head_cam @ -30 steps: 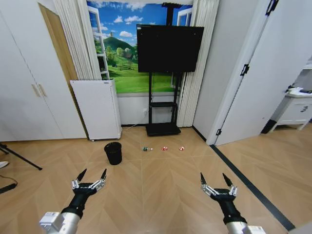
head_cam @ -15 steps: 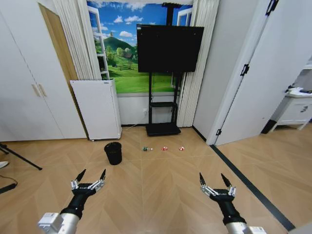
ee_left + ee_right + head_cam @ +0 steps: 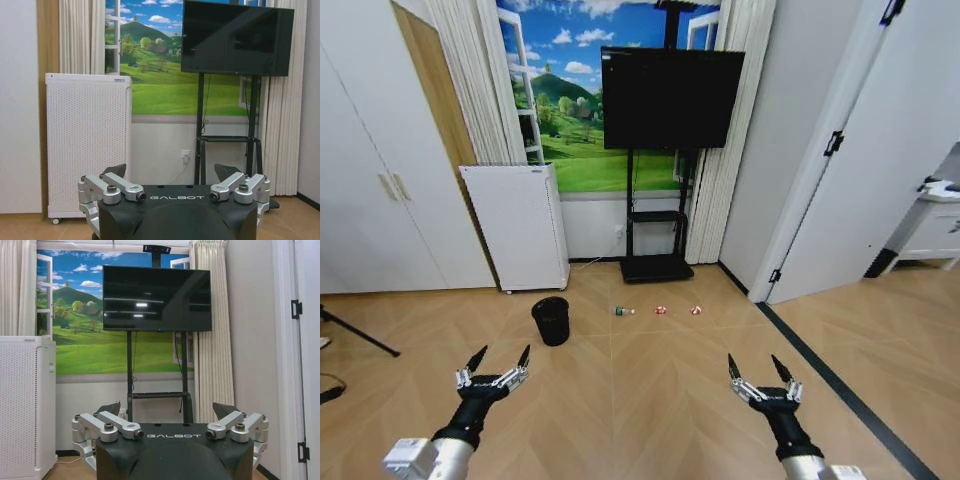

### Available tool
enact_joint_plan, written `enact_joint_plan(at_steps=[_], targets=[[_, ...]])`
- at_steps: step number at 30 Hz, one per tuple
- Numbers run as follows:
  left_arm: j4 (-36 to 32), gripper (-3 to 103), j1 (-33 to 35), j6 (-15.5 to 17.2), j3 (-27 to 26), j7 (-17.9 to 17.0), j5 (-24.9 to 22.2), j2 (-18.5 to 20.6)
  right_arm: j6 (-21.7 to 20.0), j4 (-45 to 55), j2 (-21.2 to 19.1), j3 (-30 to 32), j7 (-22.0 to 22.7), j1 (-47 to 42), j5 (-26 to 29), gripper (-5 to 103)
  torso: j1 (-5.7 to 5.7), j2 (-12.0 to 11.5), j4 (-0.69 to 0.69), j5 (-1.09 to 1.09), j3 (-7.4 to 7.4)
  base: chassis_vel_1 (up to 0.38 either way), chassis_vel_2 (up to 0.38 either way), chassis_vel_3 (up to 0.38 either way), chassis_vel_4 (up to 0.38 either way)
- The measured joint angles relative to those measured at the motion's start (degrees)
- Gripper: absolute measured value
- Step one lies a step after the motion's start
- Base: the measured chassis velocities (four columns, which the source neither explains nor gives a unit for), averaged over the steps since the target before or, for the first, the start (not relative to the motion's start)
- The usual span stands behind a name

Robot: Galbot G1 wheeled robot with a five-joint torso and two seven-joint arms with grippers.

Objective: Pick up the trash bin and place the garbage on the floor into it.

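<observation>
1. Wood floor fills the lower part of the head view; white wardrobe doors on the left, a white door on the right.
2. TV on a black stand against the far wall, in front of a landscape mural.
3. White perforated air purifier stands left of the TV stand, by the wall.
4. Bin: black, upright on the floor, in front of the purifier's right corner, well apart from both arms.
5. Left end effector low at the left, fingers spread, empty, held over bare floor short of the bin.
6. Right end effector low at the right, fingers spread, empty, over bare floor.
7. Bottle lies on the floor right of the bin.
8. Two red-white wrappers lie in a row right of the bottle, all three in front of the TV stand.
</observation>
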Motion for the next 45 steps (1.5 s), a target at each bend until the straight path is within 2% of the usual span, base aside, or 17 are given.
enact_joint_plan(at_steps=[15,17,20,21,22,23,24,26,27,28,30,32,34,37,40,42,45], targets=[[-0.3,99,0.0,-0.3,-0.4,-0.6,0.0,-0.7,0.5,0.0,0.0,0.0,0.0,0.3,-0.2,100,0.01,0.0,0.01,-0.01,0.00,-0.331,0.333,0.329,-0.327],[-0.3,99,0.0,-0.3,-0.4,-0.6,0.0,-0.8,0.5,-0.1,0.0,0.0,0.0,0.3,-0.5,100,0.01,0.0,0.01,0.06,0.00,-0.367,0.351,0.342,-0.374],[-0.3,99,0.1,-0.3,-0.4,-0.6,0.0,-1.0,0.8,-0.3,0.0,-0.1,0.0,0.3,-1.1,100,0.02,0.0,0.00,-0.01,0.00,-0.348,0.367,0.339,-0.380],[-0.4,99,0.1,-0.3,-0.4,-0.6,0.0,-1.2,0.9,-0.5,0.0,-0.1,0.0,0.3,-1.4,100,0.01,0.0,0.00,0.08,0.00,-0.365,0.341,0.364,-0.335],[-0.3,99,0.2,-0.3,-0.3,-0.7,0.3,-1.3,1.0,-0.6,0.0,-0.1,0.0,0.3,-1.9,100,0.02,0.0,0.01,-0.06,0.00,-0.365,0.349,0.349,-0.335],[-0.3,99,0.2,-0.3,-0.3,-0.7,0.3,-1.3,1.0,-0.6,0.0,-0.1,0.0,0.3,-1.9,100,0.02,0.0,0.01,-0.06,0.00,-0.365,0.349,0.349,-0.335],[-0.3,99,0.3,-0.4,-0.1,-0.8,0.7,-1.5,1.0,-0.8,0.0,-0.2,0.0,0.5,-2.5,100,0.01,0.0,0.00,0.06,0.00,-0.349,0.355,0.328,-0.359],[-0.3,99,0.3,-0.5,-0.1,-0.8,0.8,-1.5,1.0,-0.9,0.0,-0.3,0.0,0.6,-2.6,100,0.00,0.0,0.01,0.08,0.00,-0.351,0.355,0.328,-0.359],[-0.2,99,0.4,-0.5,-0.1,-0.9,0.8,-1.4,1.1,-1.1,0.0,-0.5,-0.1,0.7,-2.7,100,0.01,0.0,0.01,-0.05,-0.01,-0.352,0.334,0.361,-0.339],[-0.3,99,0.4,-0.5,-0.1,-0.9,0.8,-1.4,1.1,-1.2,0.0,-0.6,-0.2,0.9,-2.7,100,0.01,0.0,0.00,0.03,0.00,-0.345,0.339,0.352,-0.339],[-0.4,99,0.5,-0.5,-0.2,-0.9,0.8,-1.4,1.1,-1.3,0.0,-0.6,-0.2,0.9,-2.7,100,0.00,0.0,0.00,0.05,-0.01,-0.345,0.355,0.350,-0.357],[-0.4,99,0.6,-0.4,-0.3,-1.0,0.8,-1.4,1.2,-1.5,0.0,-0.7,-0.4,1.0,-2.7,100,0.00,0.0,0.00,-0.03,-0.01,-0.358,0.359,0.355,-0.360],[-0.4,99,0.6,-0.5,-0.4,-1.0,0.9,-1.4,2.0,-1.7,0.0,-0.7,-1.5,1.2,-2.4,100,0.00,0.0,0.00,0.03,-0.01,-0.335,0.348,0.338,-0.344],[-0.1,99,0.7,-1.1,-0.5,-1.1,2.5,-1.6,5.3,-2.3,0.0,-0.7,-4.4,1.6,-0.8,100,0.00,0.0,0.00,-0.01,-0.01,-0.340,0.358,0.363,-0.358],[0.1,98,0.7,-1.4,-0.6,-1.1,3.1,-1.7,5.7,-2.3,0.0,-0.7,-4.7,1.6,-0.1,100,0.00,0.0,0.00,0.00,0.00,-0.340,0.326,0.358,-0.327],[0.4,100,0.7,-3.4,-0.6,-1.0,3.5,-1.8,5.9,-2.3,0.0,-0.7,-4.8,1.6,0.3,100,0.03,0.0,0.00,-0.01,0.01,-0.292,0.265,0.264,-0.272],[0.5,100,0.7,-4.4,-0.6,-0.9,3.5,-1.9,5.9,-2.3,0.0,-0.7,-4.8,1.6,0.3,100,0.05,0.0,0.00,0.02,0.02,-0.153,0.200,0.179,-0.148]])
